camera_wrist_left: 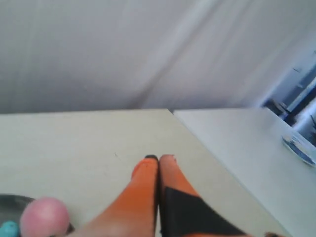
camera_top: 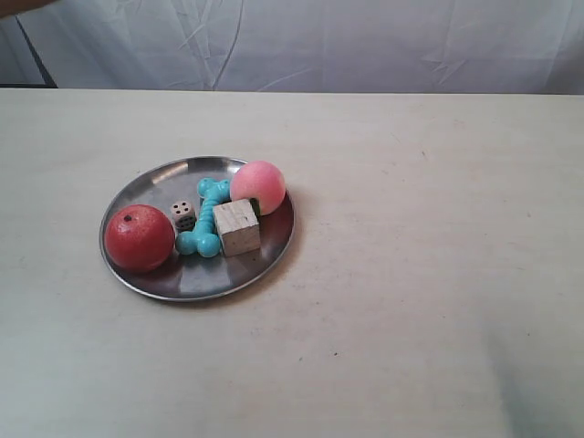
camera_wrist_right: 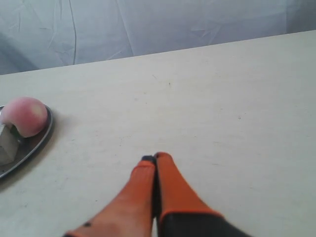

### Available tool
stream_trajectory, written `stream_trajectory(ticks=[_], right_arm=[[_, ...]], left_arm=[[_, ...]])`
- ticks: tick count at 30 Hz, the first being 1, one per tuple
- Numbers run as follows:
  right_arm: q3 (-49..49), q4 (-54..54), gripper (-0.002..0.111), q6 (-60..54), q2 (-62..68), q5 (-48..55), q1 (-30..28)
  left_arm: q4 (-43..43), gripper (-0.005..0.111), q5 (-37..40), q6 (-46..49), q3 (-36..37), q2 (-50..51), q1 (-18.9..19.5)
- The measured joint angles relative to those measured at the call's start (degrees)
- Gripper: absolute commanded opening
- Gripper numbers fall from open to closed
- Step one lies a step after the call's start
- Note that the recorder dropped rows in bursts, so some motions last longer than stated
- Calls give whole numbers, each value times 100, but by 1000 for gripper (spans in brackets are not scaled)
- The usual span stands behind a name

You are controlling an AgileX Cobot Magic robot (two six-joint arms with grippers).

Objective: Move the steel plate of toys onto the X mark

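Note:
The steel plate (camera_top: 157,277) lies left of centre on the cream table. It holds a red apple (camera_top: 139,238), a pink peach (camera_top: 257,186), a turquoise bone (camera_top: 206,222), a wooden cube (camera_top: 237,227) and a white die (camera_top: 182,213). Only a blurred bit of a gripper shows in the exterior view. My left gripper (camera_wrist_left: 159,158) is shut and empty over bare tabletop, with the peach (camera_wrist_left: 44,217) and the plate rim (camera_wrist_left: 11,199) beside it. The right gripper (camera_wrist_right: 154,158) is also shut and empty, apart from the plate (camera_wrist_right: 43,137) and peach (camera_wrist_right: 27,114). A tiny dark speck (camera_top: 335,354) marks the tabletop; I cannot tell whether it is the X mark.
A white cloth backdrop (camera_top: 365,41) hangs behind the table's far edge. In the left wrist view a second, paler table (camera_wrist_left: 247,148) adjoins this one and carries a blue-and-white object (camera_wrist_left: 299,143). Faint small marks (camera_wrist_right: 169,84) dot the tabletop.

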Motion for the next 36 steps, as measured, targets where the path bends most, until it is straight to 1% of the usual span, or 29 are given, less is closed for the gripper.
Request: stream_trajectory(ticks=[4, 6, 9, 13, 16, 17, 19, 22, 25, 28, 32, 36], right_arm=[[0, 0, 0, 0, 0, 0, 0], [0, 0, 0, 0, 0, 0, 0], [0, 0, 0, 0, 0, 0, 0], [0, 0, 0, 0, 0, 0, 0], [0, 0, 0, 0, 0, 0, 0], [0, 0, 0, 0, 0, 0, 0], [0, 0, 0, 0, 0, 0, 0], [0, 0, 0, 0, 0, 0, 0], [0, 0, 0, 0, 0, 0, 0], [0, 0, 0, 0, 0, 0, 0], [0, 0, 0, 0, 0, 0, 0], [0, 0, 0, 0, 0, 0, 0]], left_arm=[[-307, 0, 1629, -37, 540, -1066, -388], [-524, 0, 2210, -48, 890, -1644, -515], [-669, 0, 2623, -59, 1396, -2463, -587], [-739, 0, 2928, -63, 2080, -3519, -585], [-858, 0, 3352, -124, 2772, -4217, -585], [-1033, 0, 3511, -149, 2962, -4371, -585], [-1814, 0, 3962, -168, 3428, -4682, -585], [-3571, 0, 4468, -192, 4004, -4863, -585], [-4998, 0, 4507, -203, 4423, -4887, -585], [-5756, 0, 4454, -215, 4577, -4901, -585], [-6150, 0, 4251, -215, 4590, -4901, -585], [-6154, 0, 4202, -66, 4590, -4901, -585]])
